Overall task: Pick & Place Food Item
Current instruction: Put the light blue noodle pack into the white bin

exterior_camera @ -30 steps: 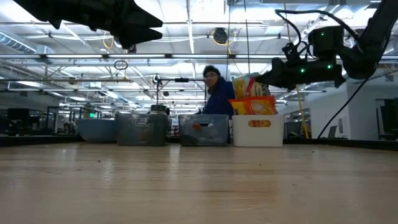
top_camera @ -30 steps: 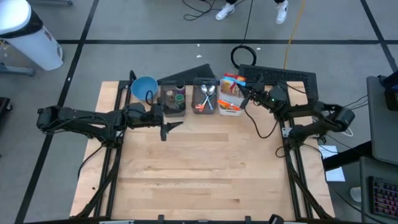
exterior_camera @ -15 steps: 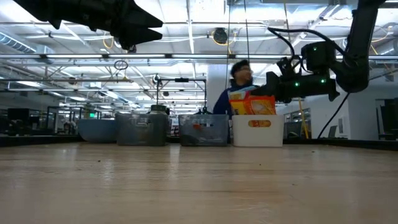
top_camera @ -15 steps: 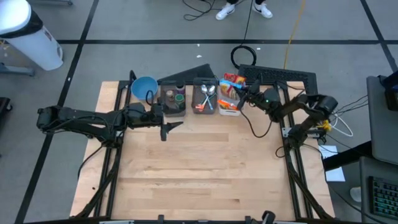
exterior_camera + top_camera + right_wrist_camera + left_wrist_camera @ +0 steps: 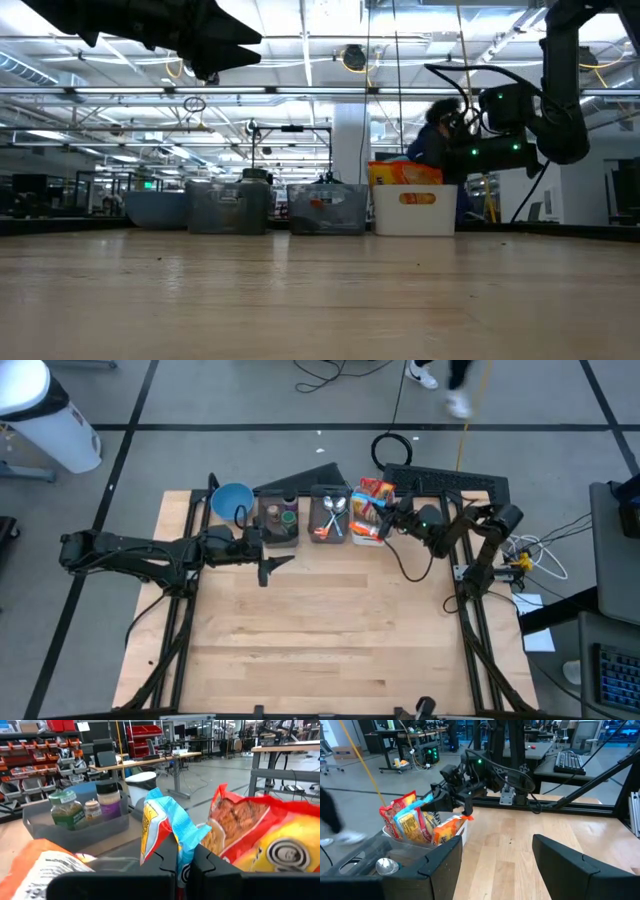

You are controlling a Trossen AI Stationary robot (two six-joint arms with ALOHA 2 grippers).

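Several snack bags [image 5: 375,492] stand upright in a white bin [image 5: 415,212] at the table's far edge: a red one [image 5: 260,835], a blue-and-yellow one [image 5: 162,822] and an orange one [image 5: 447,827]. My right gripper [image 5: 185,862] is shut. It points level into the top of the bin [image 5: 368,532], with its tips right at the blue-and-yellow bag. My left gripper [image 5: 275,567] hangs open above the table beside the jar bin, with nothing between its fingers [image 5: 440,865]. My right gripper comes level from the table's right side. Its shut fingertips [image 5: 167,857] stand at the lower edge of the blue-and-yellow bag's top [image 5: 176,840]. I cannot tell whether they touch or pinch that edge. The bag stays upright in the bin.
Left of the snack bin stand a clear bin of spoons [image 5: 330,518], a clear bin of jars [image 5: 279,520] and a blue bowl [image 5: 232,500]. A keyboard [image 5: 450,482] lies behind the right arm. A person [image 5: 440,375] walks beyond the far edge. Bare wood [image 5: 320,620] fills the near half.
My right gripper has come down and moved toward the table's left edge, onto the snack bags, staying shut. In the low view the tallest bag's top has sunk lower. The person behind the table has walked toward the right.
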